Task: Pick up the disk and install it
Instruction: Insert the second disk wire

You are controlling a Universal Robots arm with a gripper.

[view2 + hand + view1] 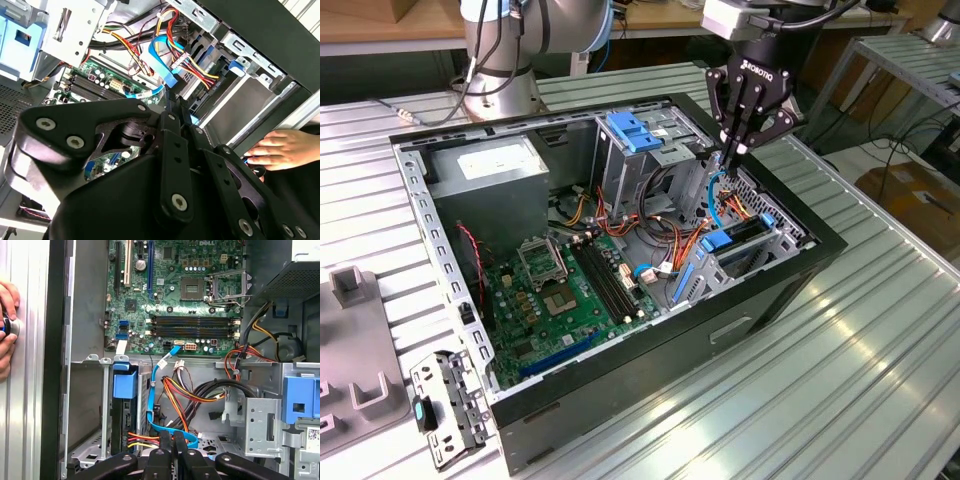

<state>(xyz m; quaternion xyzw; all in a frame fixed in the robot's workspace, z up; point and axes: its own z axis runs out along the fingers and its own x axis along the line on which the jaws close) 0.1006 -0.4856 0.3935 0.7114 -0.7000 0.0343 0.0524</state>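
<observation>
The disk [122, 426] is seen standing on edge in its blue carrier inside the drive cage [90, 405] of the open computer case [650, 350] on the worktop [880, 330], while the gripper [733, 152] holds the blue cable [150, 405] beside it, fingers [166, 456] drawn narrow. The metal drive is judged stiff, fairly heavy and shock-sensitive – best taken by the plastic carrier's edges, not the labelled face.

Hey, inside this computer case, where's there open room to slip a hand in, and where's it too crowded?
Free: the empty bay slot between the case wall and the blue-tabbed disk, and the flat motherboard. Crowded: the cable bundle under the gripper, beside the drive cage.
</observation>
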